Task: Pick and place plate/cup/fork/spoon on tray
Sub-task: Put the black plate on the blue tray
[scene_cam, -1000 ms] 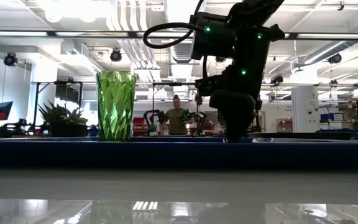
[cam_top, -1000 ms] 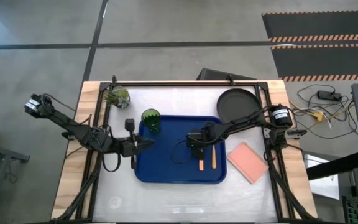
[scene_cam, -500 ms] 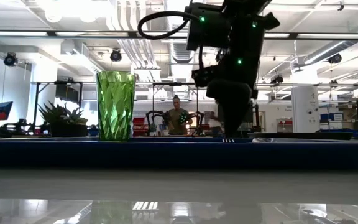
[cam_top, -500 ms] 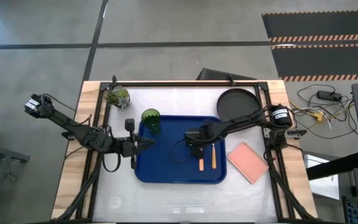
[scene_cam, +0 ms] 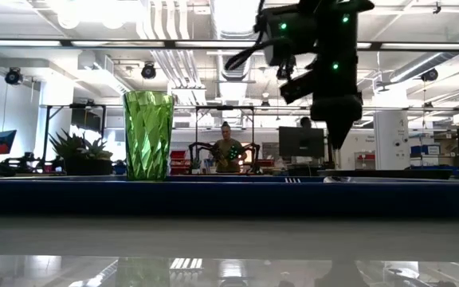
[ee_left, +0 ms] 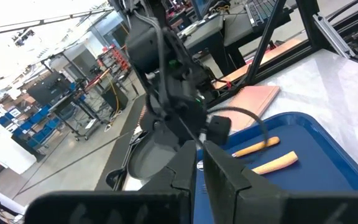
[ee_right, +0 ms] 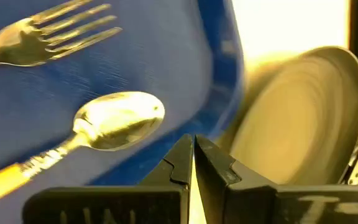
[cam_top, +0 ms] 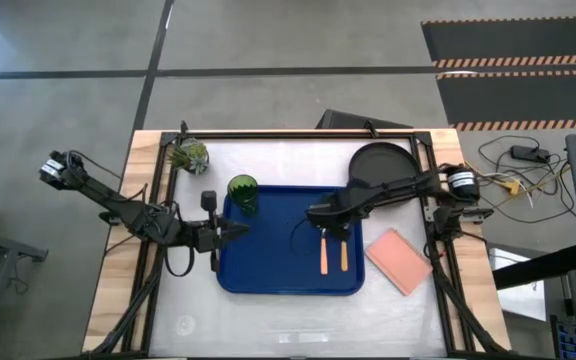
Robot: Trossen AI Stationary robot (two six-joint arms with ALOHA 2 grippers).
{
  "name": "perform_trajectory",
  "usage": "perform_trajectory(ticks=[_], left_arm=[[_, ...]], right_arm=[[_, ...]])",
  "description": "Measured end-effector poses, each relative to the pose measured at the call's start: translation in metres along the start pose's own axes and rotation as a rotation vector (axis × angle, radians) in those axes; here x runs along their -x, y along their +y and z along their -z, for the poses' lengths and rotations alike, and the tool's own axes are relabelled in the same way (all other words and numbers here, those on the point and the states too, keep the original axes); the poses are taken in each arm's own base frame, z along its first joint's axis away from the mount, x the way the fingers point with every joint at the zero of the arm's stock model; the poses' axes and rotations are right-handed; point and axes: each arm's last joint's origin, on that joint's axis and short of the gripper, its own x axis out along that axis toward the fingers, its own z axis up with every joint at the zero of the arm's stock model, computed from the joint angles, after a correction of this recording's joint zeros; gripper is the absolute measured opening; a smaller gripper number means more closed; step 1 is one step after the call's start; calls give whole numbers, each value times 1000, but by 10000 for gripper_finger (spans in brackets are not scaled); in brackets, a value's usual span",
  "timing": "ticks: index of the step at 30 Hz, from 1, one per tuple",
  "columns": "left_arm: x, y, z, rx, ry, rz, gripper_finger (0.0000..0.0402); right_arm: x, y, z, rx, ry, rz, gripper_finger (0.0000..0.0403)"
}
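Note:
The blue tray (cam_top: 268,270) lies mid-table. The green cup (cam_top: 242,193) stands upright in its far left corner. The fork (ee_right: 48,31) and the spoon (ee_right: 117,118) lie flat side by side on the tray's right half; in the high view one orange handle (cam_top: 323,258) lies beside the other (cam_top: 344,253). The dark plate (cam_top: 383,165) rests on the table past the tray's far right corner. My right gripper (scene_cam: 337,151) hangs shut and empty above the utensils' metal ends, fingers pointing down. My left gripper (cam_top: 233,232) waits shut over the tray's left rim.
A pink square pad (cam_top: 398,260) lies right of the tray. A small potted plant (cam_top: 188,155) stands at the far left. A black frame rail (cam_top: 298,132) runs along the table's far edge. A person (scene_cam: 228,151) sits far off in the room.
My right gripper has risen off the tray, away from the fork and spoon, and gone toward the table's far right, toward the plate. The fork and spoon lie where they were.

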Motion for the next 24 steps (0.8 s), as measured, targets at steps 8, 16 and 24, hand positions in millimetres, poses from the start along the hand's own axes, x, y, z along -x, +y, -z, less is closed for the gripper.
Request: perform_trajectory(ticks=[8,16,24], left_arm=[[0,0,0,-2,3,2,11],[0,0,0,-2,3,2,11],[0,0,0,-3,3,2,11]], right_arm=[[9,-46,25,-109,-104,-104,8],[-14,-80,56,-254,-249,-305,8],[-33,-93,86,-249,-223,-295,13]])
